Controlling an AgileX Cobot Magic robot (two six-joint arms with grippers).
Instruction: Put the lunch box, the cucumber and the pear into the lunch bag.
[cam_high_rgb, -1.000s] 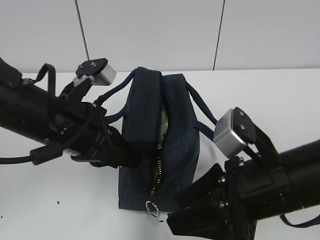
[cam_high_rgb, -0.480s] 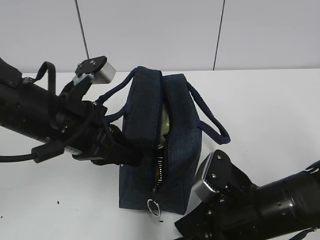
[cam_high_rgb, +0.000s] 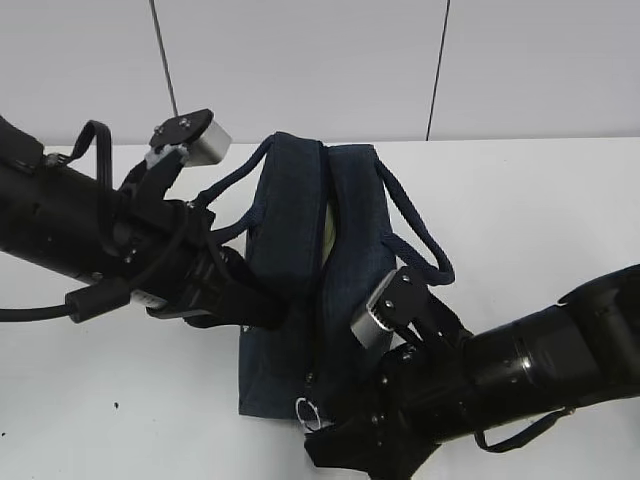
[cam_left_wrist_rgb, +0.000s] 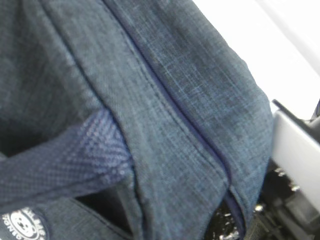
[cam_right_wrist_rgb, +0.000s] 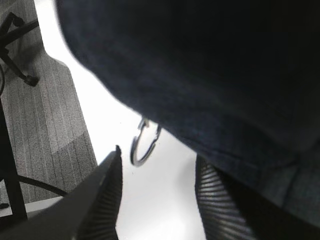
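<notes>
White tabletop (cam_high_rgb: 540, 200) and pale wall panels frame the scene, with the lunch bag (cam_high_rgb: 300, 210) stood upright at centre, its top seam parted only to a narrow slit through which a pale green sliver, probably the lunch box (cam_high_rgb: 328, 232), is glimpsed. Cucumber and pear are not seen anywhere and are judged to be inside already. The left gripper (cam_high_rgb: 262, 312) is pressed against the bag's left side; whether it is spread or pinching fabric cannot be told. The right gripper (cam_right_wrist_rgb: 156, 187) is held spread, its ribbed fingers (cam_right_wrist_rgb: 102, 192) flanking the metal ring pull (cam_right_wrist_rgb: 144, 145) without touching it. Closing the zipper appears to be the step in hand; next, the ring must be pinched and drawn along the seam.
</notes>
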